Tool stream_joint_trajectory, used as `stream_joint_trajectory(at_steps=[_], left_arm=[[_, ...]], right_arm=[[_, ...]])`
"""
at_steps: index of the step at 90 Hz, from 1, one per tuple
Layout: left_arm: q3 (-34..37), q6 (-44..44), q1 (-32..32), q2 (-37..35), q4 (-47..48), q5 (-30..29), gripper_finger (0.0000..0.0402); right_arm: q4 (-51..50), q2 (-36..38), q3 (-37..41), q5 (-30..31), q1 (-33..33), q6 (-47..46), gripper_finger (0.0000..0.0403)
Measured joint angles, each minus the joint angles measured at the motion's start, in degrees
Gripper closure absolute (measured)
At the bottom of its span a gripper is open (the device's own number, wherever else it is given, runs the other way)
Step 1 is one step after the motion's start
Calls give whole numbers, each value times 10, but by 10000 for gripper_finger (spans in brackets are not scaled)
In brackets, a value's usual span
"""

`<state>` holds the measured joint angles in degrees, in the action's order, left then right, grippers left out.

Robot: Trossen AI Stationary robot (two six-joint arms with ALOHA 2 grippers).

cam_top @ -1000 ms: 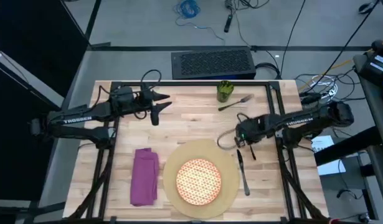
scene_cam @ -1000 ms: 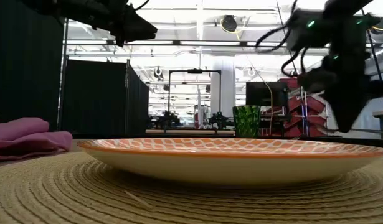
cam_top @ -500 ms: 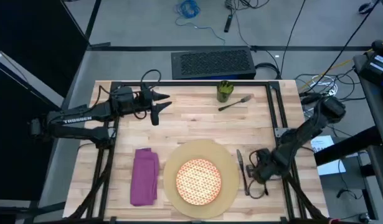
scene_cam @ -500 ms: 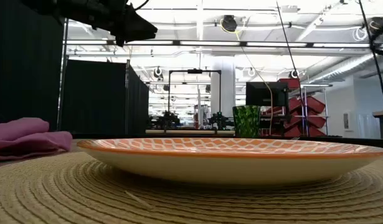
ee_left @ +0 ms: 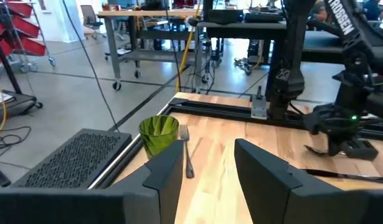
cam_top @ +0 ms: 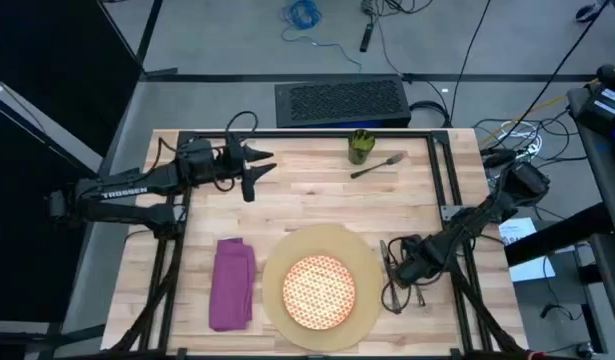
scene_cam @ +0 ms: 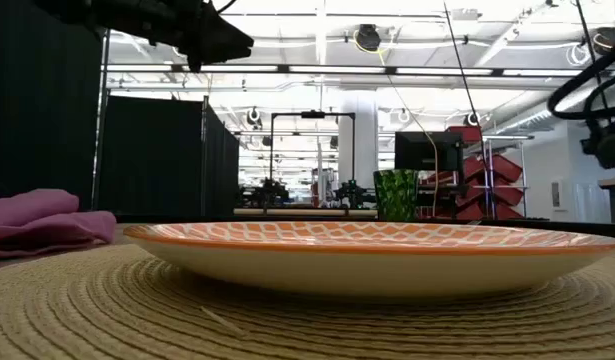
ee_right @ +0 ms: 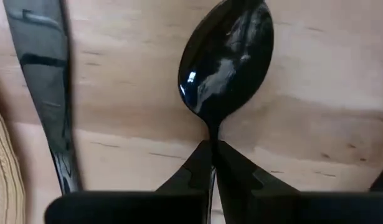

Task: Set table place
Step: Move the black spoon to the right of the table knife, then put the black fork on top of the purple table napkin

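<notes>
The pale wood-plank table (cam_top: 307, 200) carries a round tan woven mat (cam_top: 322, 287) under an orange-patterned plate (cam_top: 320, 291), a purple cloth napkin (cam_top: 233, 282) beside it, and a green cup (cam_top: 360, 147) and metal fork (cam_top: 377, 165) near the far edge. The right gripper (ee_right: 211, 163) is clamped on a shiny metal spoon (ee_right: 227, 59) just beside the metal knife (ee_right: 45, 87). The left gripper (ee_left: 207, 165) hovers spread apart over bare planks.

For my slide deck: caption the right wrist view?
Right gripper shut on spoon, beside knife.

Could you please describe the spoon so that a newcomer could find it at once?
Start at the round tan mat on the table. Beside it lies the knife, then the spoon, held in the right gripper. Its oval bowl distinguishes it from the flat knife blade.
</notes>
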<state>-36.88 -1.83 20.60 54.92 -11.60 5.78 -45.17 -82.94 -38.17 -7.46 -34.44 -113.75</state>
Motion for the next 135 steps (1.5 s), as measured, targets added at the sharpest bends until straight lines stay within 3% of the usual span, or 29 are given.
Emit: stream_joint_trajectory(at_steps=[12, 40, 55, 63, 74, 84, 100, 125, 135], left_arm=[[0, 0, 0, 0, 1, 0, 270], [0, 0, 0, 0, 3, 0, 270], [0, 0, 0, 0, 3, 0, 270], [0, 0, 0, 0, 6, 1, 270], [0, 0, 0, 0, 7, 8, 270], [0, -1, 0, 0, 1, -10, 270], [0, -1, 0, 0, 2, -115, 270], [0, 0, 0, 0, 6, -122, 270], [0, -1, 0, 5, 9, -122, 270]], right_arm=[[3, -3, 0, -4, 6, 12, 391], [2, -1, 1, -5, 6, 20, 300], [-25, 18, -14, 2, 11, 43, 270], [-85, 34, -37, 19, 22, 66, 264], [-146, 58, -71, 87, 53, 111, 261], [-147, 75, -85, 170, 104, 180, 261], [-116, 87, -86, 270, 237, 332, 261], [87, 88, -86, 270, 445, 674, 261], [98, 88, -95, 267, 509, 747, 261]])
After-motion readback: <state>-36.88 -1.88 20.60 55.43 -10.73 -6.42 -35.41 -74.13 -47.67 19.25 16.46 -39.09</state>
